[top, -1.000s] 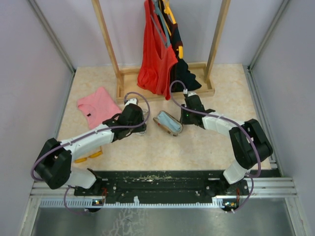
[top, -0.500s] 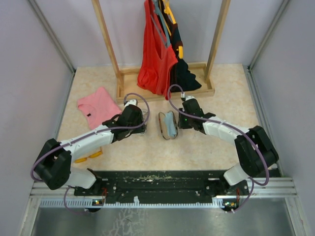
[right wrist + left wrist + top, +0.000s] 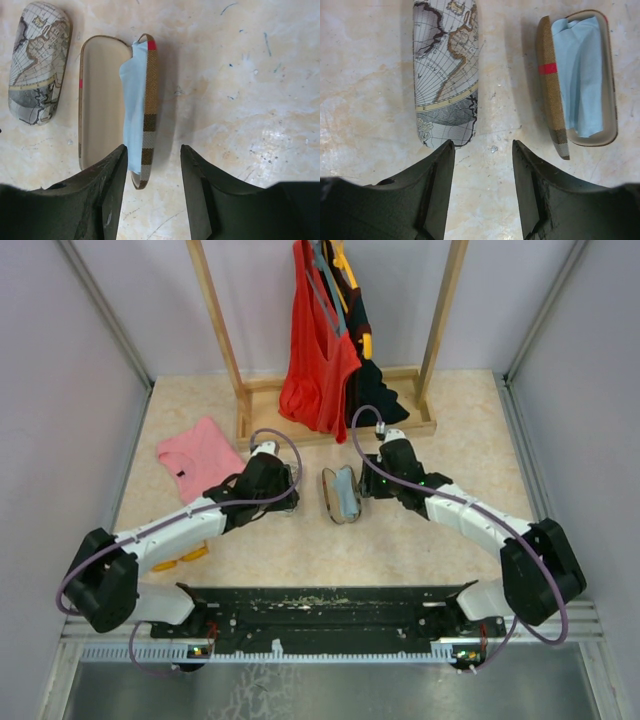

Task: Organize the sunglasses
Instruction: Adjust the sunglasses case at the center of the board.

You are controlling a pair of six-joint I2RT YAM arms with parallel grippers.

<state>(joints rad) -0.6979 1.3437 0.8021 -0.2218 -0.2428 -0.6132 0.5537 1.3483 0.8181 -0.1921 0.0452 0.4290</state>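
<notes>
Plaid case [image 3: 551,85], lid open, blue cloth [image 3: 581,75] inside. Map-print case [image 3: 446,70], closed, just left of plaid case. Left gripper [image 3: 482,145]: claw wide, empty, at gap between both cases. Right gripper [image 3: 152,149]: claw wide, empty, over plaid case's right edge. Sunglasses: position cannot be told

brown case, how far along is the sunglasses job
Done: the brown case lies open, with the light blue cloth inside. In hand: nothing; the left pincer and right pincer are both open and empty. To do: no sunglasses show in the case, so they must go in and the case be shut.
</notes>
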